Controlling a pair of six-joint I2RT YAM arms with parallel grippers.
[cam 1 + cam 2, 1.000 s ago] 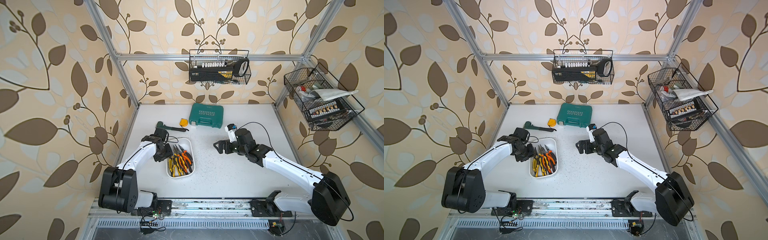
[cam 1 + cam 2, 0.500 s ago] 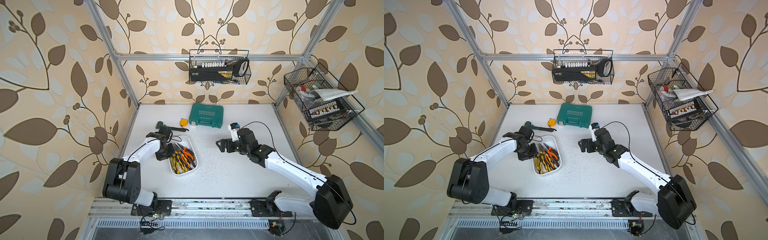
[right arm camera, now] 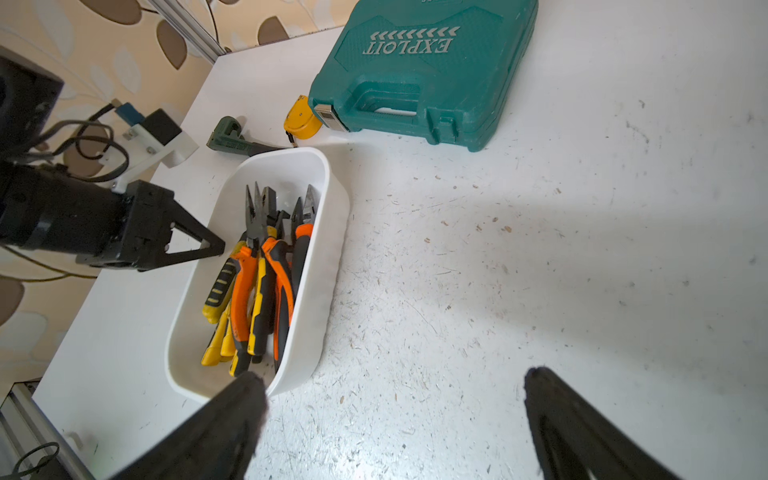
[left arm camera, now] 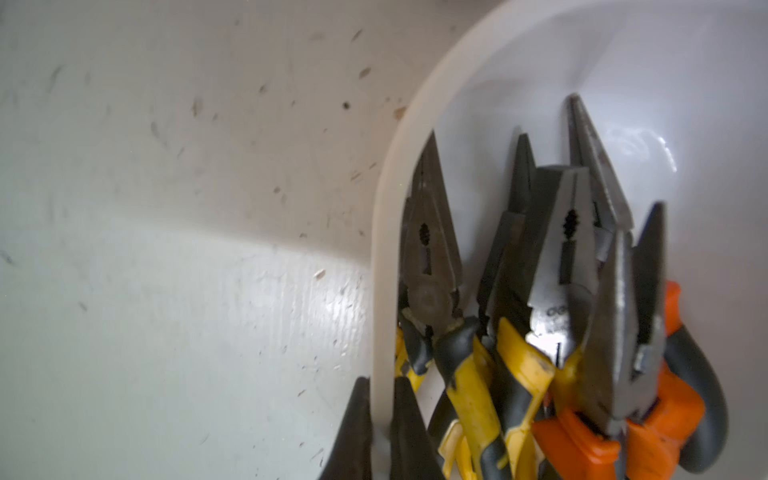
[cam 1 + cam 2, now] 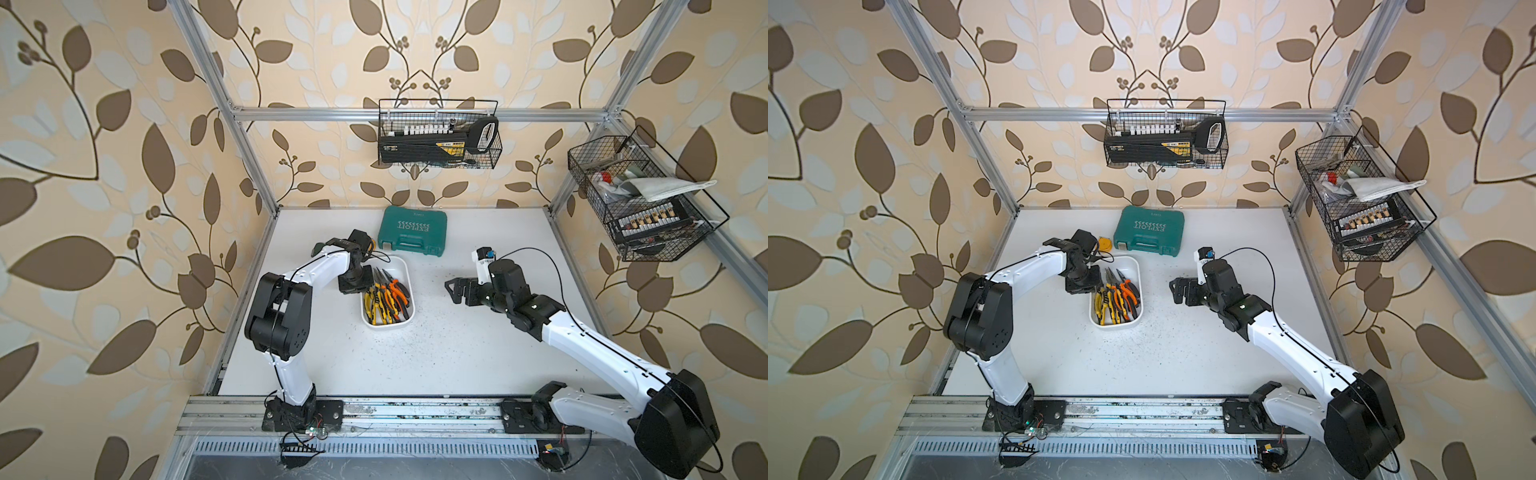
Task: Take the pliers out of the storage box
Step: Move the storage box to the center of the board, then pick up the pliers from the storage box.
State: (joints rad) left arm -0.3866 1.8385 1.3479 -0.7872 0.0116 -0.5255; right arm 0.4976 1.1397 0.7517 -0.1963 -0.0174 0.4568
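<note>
In both top views the box [image 5: 395, 266] sits left of centre on the table [image 5: 415, 357]. All the pliers [image 5: 386, 301] are inside it, jaws toward the upper edge of the frame and handles toward the lower. They lie heaped over one another, so they cannot be counted. Yellow-and-black and orange-and-black handles show.

The left gripper [image 4: 381, 380] is clenched on the box's left long wall. In the left wrist view one of its fingers [image 4: 353, 436] is outside the wall and the other inside, with the white rim pinched between them. Only the blurred fingertips show there, and the pliers' handles run out of frame. No pliers are between the fingers. A yellow-handled pair lies just beside the inner one, and whether they touch cannot be told. From above, the gripper's body hides the grip.

The right gripper [image 5: 451, 291] is right of centre, well apart from the box. It is released, with its jaws spread wide over bare table and nothing in them. The right wrist view cuts its fingers off.

The closed case [image 5: 413, 232] lies above the box. The tape measure [image 3: 301, 120] is just beside the case's corner, and the wrench [image 3: 230, 139] lies beyond the box's far end. In the top left view the left arm [image 5: 316, 270] covers most of both. The contents of the two wire baskets [image 5: 438, 133] at upper centre and upper right are hard to make out.
</note>
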